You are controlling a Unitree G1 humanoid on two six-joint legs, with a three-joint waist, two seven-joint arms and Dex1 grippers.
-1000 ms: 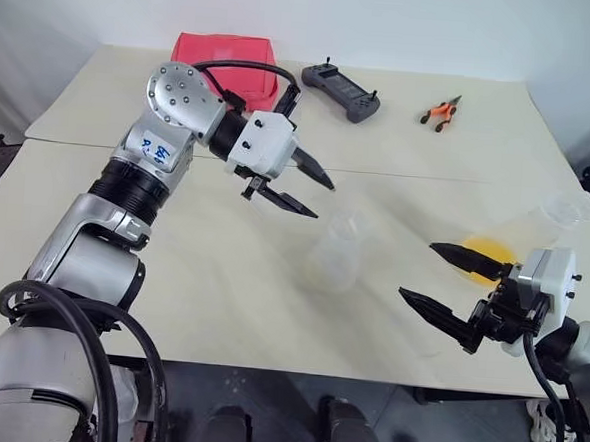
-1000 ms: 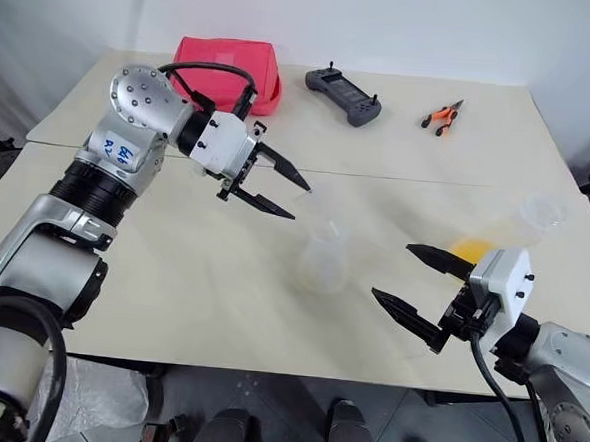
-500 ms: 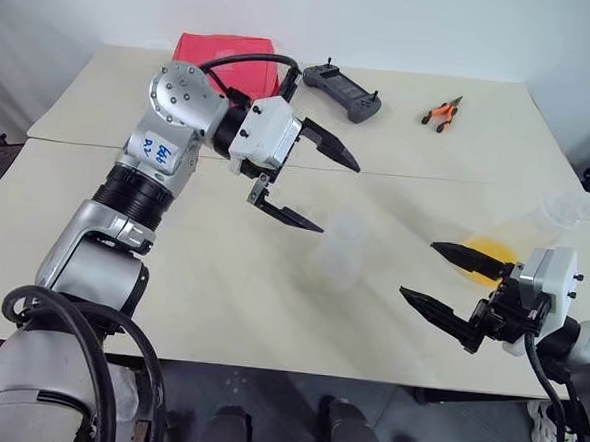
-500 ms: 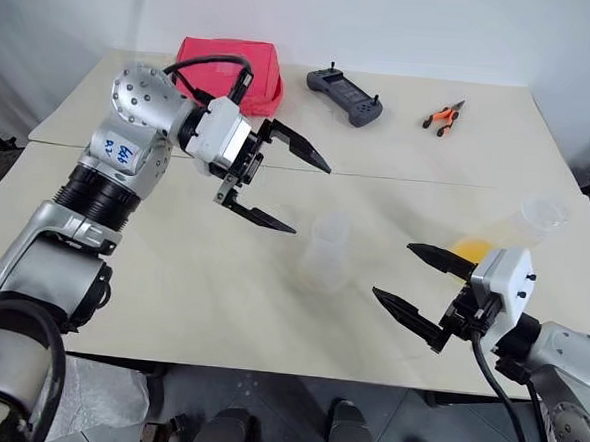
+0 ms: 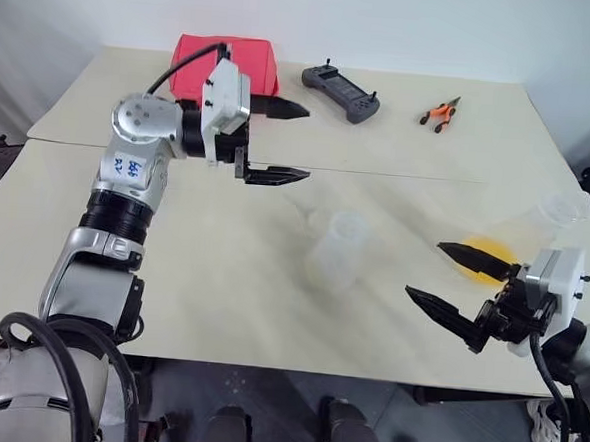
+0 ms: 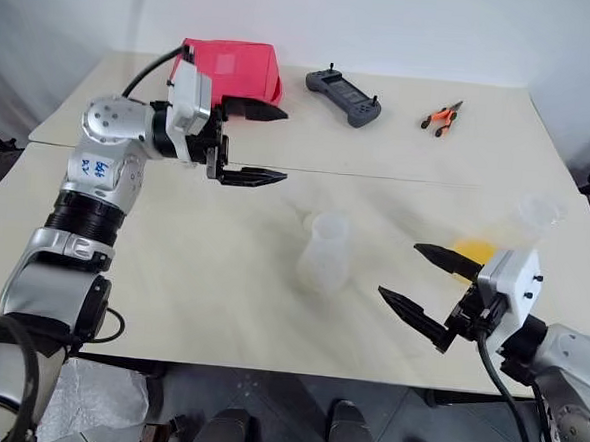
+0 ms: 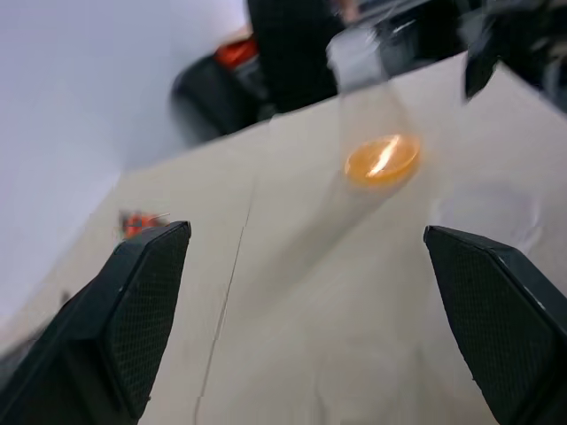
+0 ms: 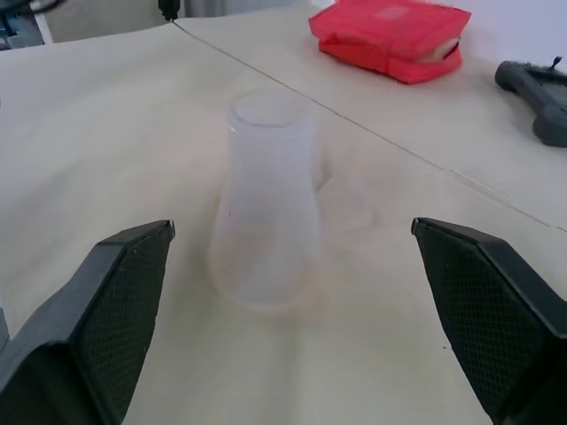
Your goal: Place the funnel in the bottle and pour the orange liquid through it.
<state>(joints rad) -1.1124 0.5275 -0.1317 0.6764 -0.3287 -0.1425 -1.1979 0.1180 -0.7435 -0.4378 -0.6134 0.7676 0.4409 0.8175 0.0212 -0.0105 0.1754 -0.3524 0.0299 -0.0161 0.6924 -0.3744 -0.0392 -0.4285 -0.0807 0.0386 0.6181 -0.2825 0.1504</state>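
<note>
Bottle (image 5: 335, 249) stands upright mid-table, the funnel (image 8: 347, 205) lying just beside it on its far side. Orange liquid (image 5: 491, 257) sits far right. Left gripper (image 5: 292, 141) hovers far left, right gripper (image 5: 459, 283) near right; both have jaws spread, empty.

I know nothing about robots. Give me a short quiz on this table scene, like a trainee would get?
1. True or false: the left pincer is holding the bottle.
2. Which lies nearest the pliers? A) controller B) red pouch C) bottle
3. Which pincer is nearer the orange liquid?

Key: 1 false, it is open and apart from the bottle. 2 A. 3 the right pincer.
</note>
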